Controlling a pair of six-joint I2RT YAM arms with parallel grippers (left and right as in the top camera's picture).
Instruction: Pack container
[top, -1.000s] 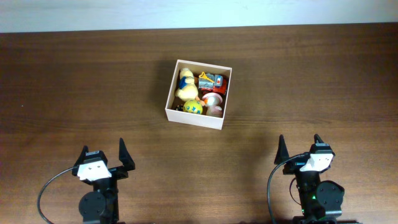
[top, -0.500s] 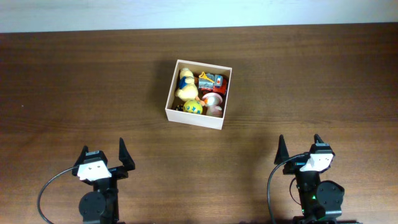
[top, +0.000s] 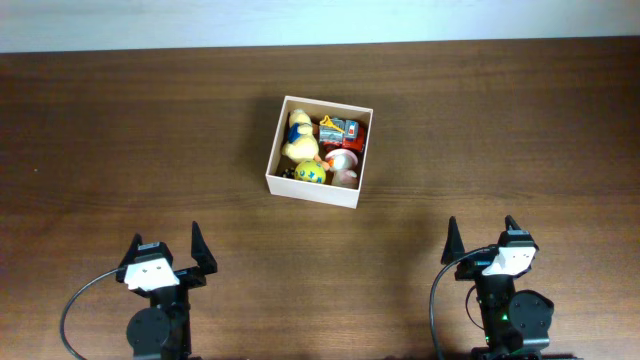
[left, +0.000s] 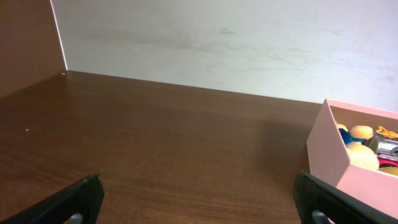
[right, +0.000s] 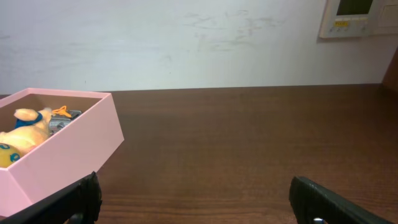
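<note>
Left jaws and right jaws both spread wide, empty. Container (top: 312, 191) sits on the worktop (top: 120, 130) ahead, between them. Overhead shows toys (top: 298, 140) inside; only right wrist shows a wall panel (right: 356, 18).

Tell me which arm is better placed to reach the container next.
Left, but only slightly. From overhead, the container sits between the open, empty left claw and right claw, and its near corner looks a little closer to the left one.
</note>
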